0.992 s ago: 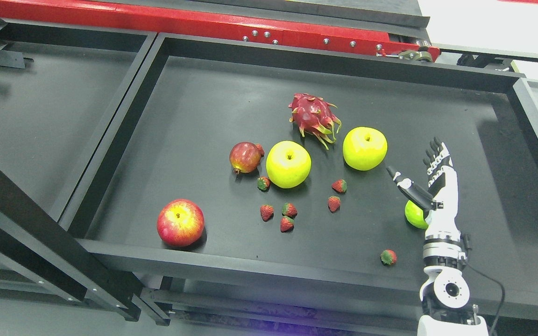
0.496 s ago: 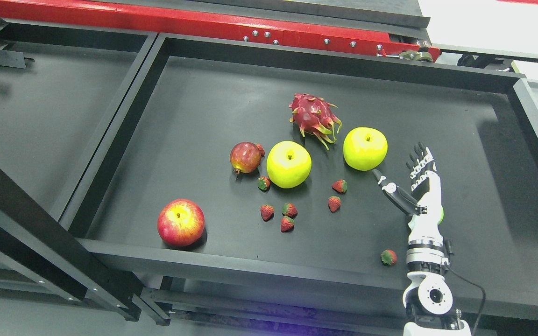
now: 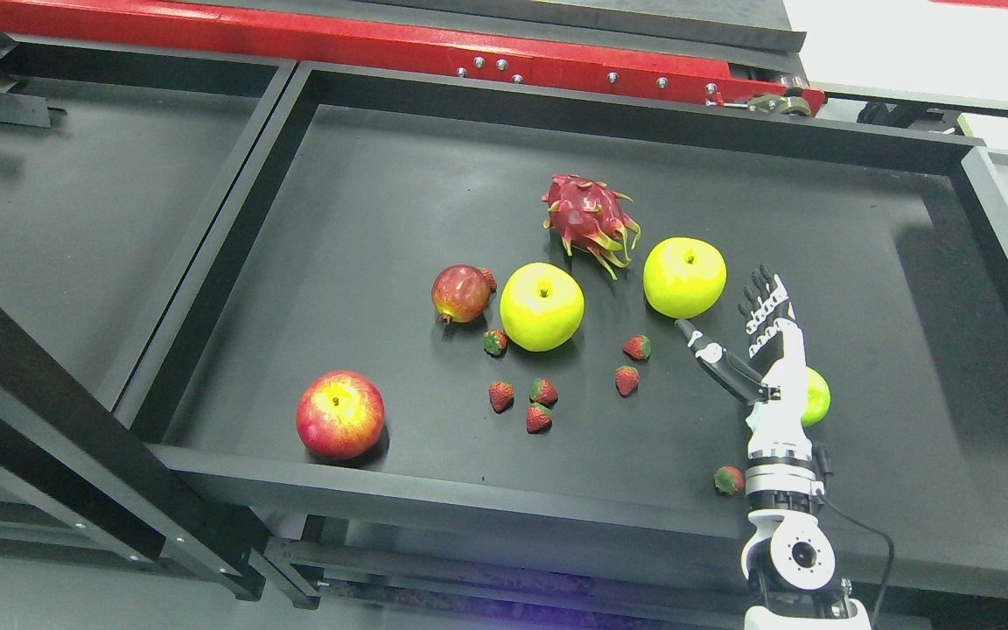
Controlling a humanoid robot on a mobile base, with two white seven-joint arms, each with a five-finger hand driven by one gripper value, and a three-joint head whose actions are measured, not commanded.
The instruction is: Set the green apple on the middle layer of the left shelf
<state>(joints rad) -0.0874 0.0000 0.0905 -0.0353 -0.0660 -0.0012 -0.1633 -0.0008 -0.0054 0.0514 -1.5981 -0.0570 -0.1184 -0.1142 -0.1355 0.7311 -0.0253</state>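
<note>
Two yellow-green apples lie on the black shelf tray (image 3: pixel 355 166): one apple (image 3: pixel 542 306) near the middle, another apple (image 3: pixel 684 276) to its right. A smaller green fruit (image 3: pixel 816 395) shows partly behind my right hand. My right hand (image 3: pixel 736 328) rises from the bottom right with straight, spread fingers and the thumb pointing left, holding nothing. It stands just below and right of the right-hand apple, apart from it. The left arm is out of view.
A dragon fruit (image 3: pixel 590 214) lies behind the apples, a pomegranate (image 3: pixel 461 293) left of them, a red apple (image 3: pixel 339 414) at the front left. Several strawberries (image 3: pixel 540 404) are scattered in front, one (image 3: pixel 729 479) beside my wrist. A second tray (image 3: pixel 75 201) adjoins on the left.
My right hand has moved left, toward the right-hand apple, staying open. The small green fruit now shows on the right of the wrist instead of the left.
</note>
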